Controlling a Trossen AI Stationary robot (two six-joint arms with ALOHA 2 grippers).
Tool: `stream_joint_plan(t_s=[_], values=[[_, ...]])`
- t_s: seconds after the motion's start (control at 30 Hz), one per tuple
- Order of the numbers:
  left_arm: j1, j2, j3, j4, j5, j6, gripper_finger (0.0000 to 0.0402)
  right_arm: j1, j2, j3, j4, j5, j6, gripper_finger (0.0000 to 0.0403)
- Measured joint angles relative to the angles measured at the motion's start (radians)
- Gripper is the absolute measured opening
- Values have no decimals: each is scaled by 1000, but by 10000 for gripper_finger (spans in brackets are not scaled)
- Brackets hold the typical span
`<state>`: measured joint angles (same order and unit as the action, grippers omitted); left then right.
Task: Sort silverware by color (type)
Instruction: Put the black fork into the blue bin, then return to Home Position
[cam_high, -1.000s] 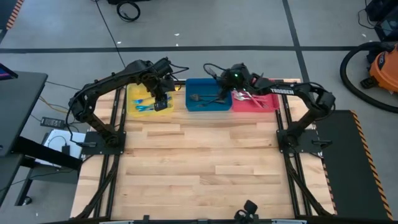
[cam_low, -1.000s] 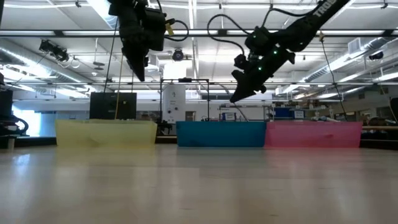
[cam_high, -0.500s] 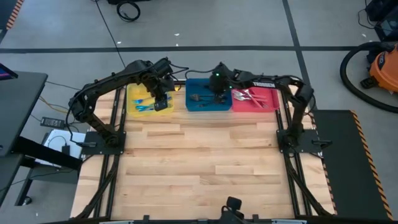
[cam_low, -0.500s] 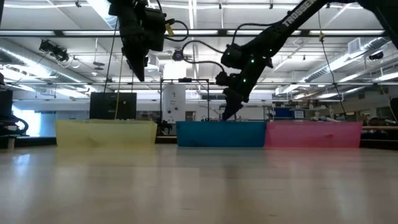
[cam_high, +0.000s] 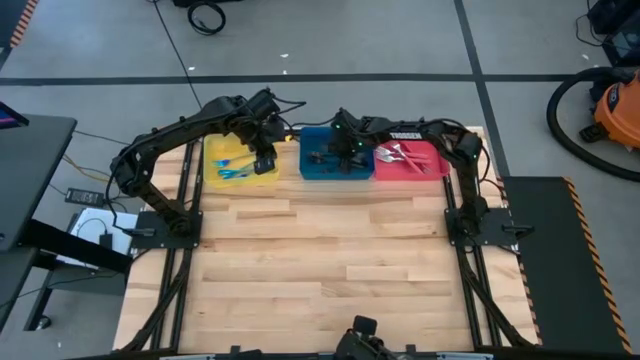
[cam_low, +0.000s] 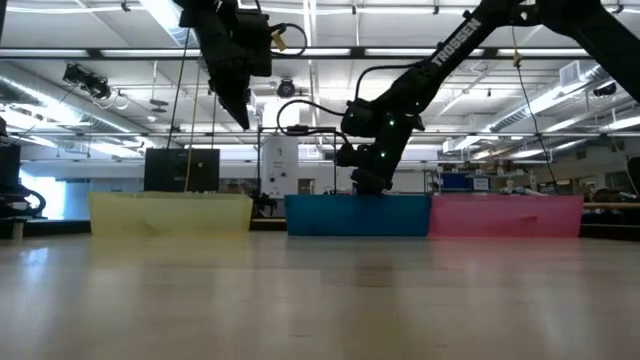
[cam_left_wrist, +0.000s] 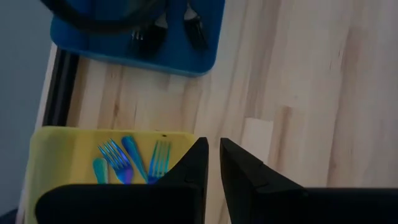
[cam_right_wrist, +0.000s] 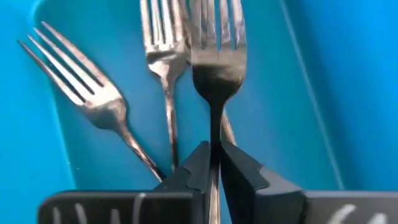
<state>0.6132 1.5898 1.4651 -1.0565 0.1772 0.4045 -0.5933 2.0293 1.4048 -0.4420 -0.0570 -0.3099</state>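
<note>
1. Right gripper (cam_right_wrist: 214, 163) is reaching down into the blue rectangular plastic tray (cam_high: 336, 172), fingers pinching the handle of a plain grey metal fork (cam_right_wrist: 214, 68).
2. Two more grey metal forks (cam_right_wrist: 99, 99) are lying on the tray floor just beyond the fingertips.
3. Left gripper (cam_left_wrist: 212, 163) is hovering above the yellow rectangular tray (cam_left_wrist: 68, 146), fingers nearly closed on nothing.
4. Blue-handled forks (cam_left_wrist: 134, 158) are lying in that tray beside its fingers.

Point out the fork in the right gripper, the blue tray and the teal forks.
dark fork (cam_right_wrist: 216, 93): right wrist view, its neck.
blue tray (cam_right_wrist: 348, 74): right wrist view, bare floor.
teal forks (cam_left_wrist: 118, 163): left wrist view, one fork's tines.
</note>
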Motion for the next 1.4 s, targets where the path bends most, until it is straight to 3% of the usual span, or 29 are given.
stream_joint_plan(t_s=[0.37, 0.63, 0.77, 1.13, 1.23, 1.4], values=[[0, 0, 0, 79, 4, 52, 41, 17, -52, 2, 15, 37, 18, 91], [-3, -36, 0, 68, 53, -27, 41, 35, -239, 2, -37, -29, 82, 93], [-7, -111, 0, 31, 140, -28, 41, 59, -370, 2, -38, -100, 82, 93], [-11, -417, 0, 27, 144, -110, 41, 140, -728, -67, -19, -146, 75, 92], [-17, -500, 0, 38, 111, -167, 40, 172, -824, -142, 1, -132, 106, 91], [-80, -633, -84, 141, -123, -263, 40, 248, -978, -301, 82, 1, 156, 92]])
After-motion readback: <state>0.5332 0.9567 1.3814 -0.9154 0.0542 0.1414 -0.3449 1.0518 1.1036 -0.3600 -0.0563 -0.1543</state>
